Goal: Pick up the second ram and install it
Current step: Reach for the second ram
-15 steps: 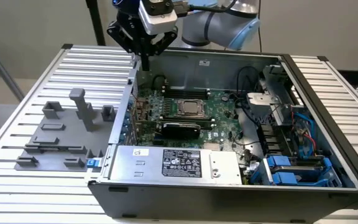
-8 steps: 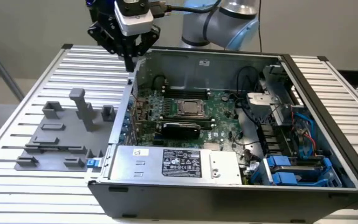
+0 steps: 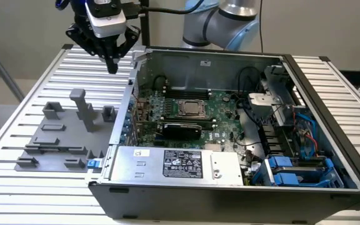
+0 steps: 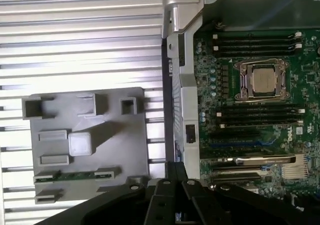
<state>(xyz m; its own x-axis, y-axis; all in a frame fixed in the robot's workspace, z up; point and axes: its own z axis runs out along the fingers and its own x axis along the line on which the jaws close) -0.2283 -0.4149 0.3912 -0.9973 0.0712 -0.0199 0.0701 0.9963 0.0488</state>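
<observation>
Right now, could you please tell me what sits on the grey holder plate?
The second ram lies in its clips, beside a tall post; the gripper hides one corner of the holder plate.

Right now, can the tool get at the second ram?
Probably yes: the tool hangs above the slatted table, and the second ram lies uncovered in its grey holder, nothing above it.

The gripper hangs high with fingers closed, open air all round them. Below and close to the fingertips rises the case wall. Away from the fingers on the table side, a tall grey post and low blocks stand up from the holder plate.
</observation>
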